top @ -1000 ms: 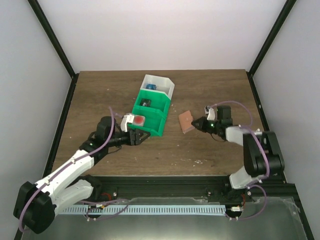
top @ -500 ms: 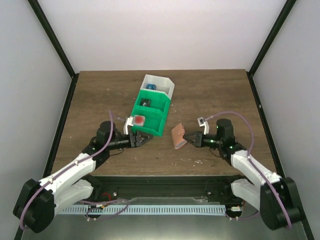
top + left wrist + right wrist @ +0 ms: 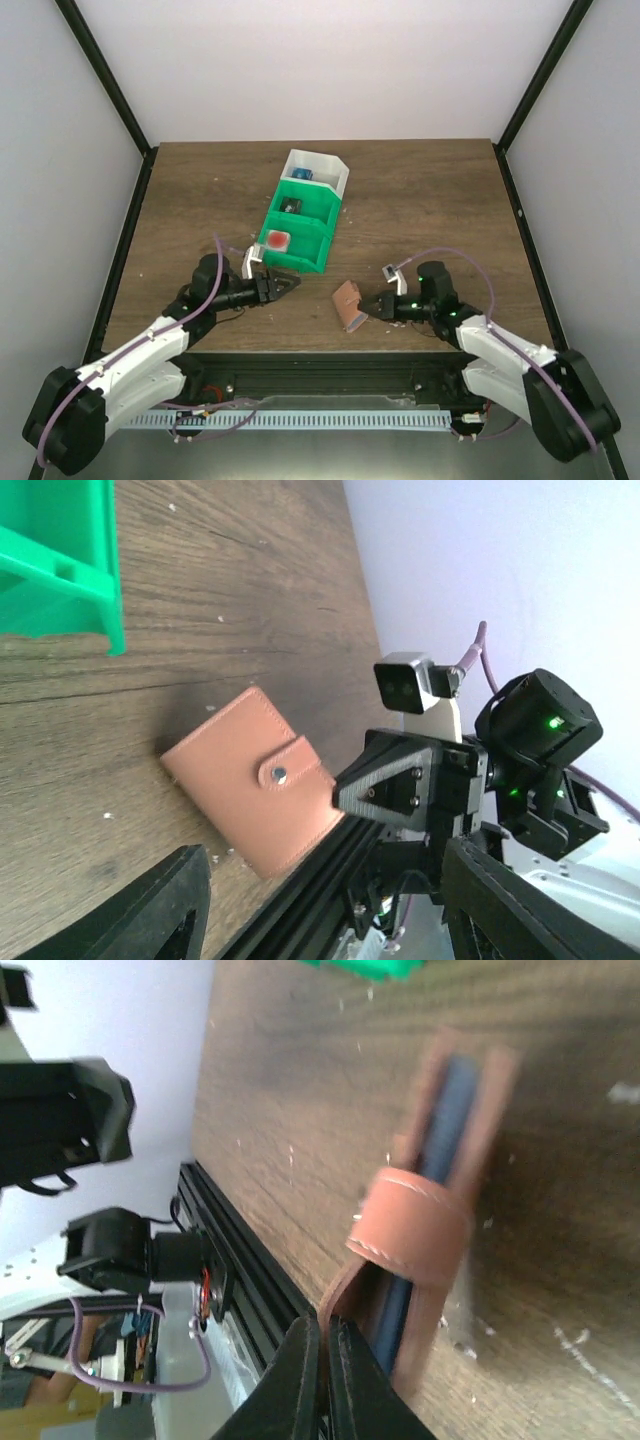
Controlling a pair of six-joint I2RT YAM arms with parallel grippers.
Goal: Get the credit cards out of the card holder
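The right claw (image 3: pixel 373 304) is pinched fully shut on the card holder (image 3: pixel 348 306), gripping the rim of its strap-side edge; the left claw (image 3: pixel 292 287) stands wide apart, holding nothing, near the holder but not touching; the holder sits close to the worktop's (image 3: pixel 430 200) front edge, between the 2 claws, tipped up, snap face toward the left arm, long axis roughly front to back; a dark stack of credit cards (image 3: pixel 452 1110) shows edge-on between its leaves.
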